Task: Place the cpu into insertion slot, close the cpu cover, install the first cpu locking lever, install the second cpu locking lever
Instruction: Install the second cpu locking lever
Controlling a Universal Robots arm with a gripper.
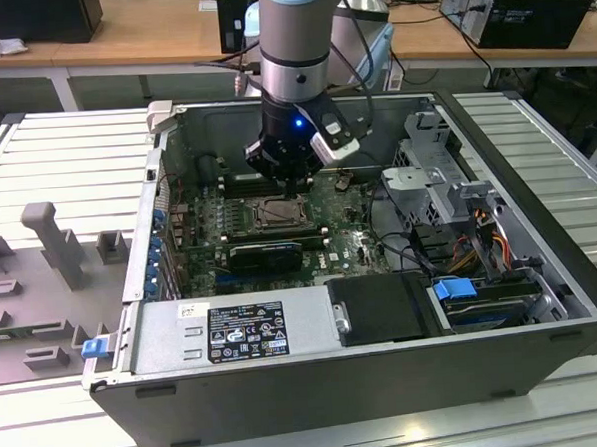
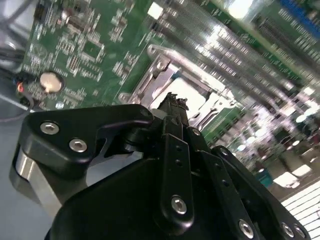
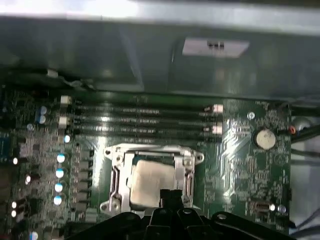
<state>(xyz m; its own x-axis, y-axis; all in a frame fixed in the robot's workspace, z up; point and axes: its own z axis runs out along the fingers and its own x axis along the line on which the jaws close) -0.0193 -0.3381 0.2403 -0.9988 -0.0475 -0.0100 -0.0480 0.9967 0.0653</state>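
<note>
I see the open computer case (image 1: 541, 271) lying on the slatted tabletop (image 1: 65, 156), the green motherboard (image 1: 355, 243) flat on its floor. My arm (image 1: 294, 33) reaches down into the case, and the end effector (image 1: 295, 189) hangs just above the insertion slot (image 1: 283, 212). In the first wrist view the pale cpu (image 3: 147, 182) sits inside the slot, with the silver cpu cover (image 3: 152, 152) framing it; I cannot tell whether the cover lies fully flat. The black fingertips (image 3: 170, 197) appear pressed together at the chip's near edge, pinching nothing I can make out. Long memory slots (image 3: 142, 117) run just beyond the socket, and a coin battery (image 3: 264, 138) sits well apart.
</note>
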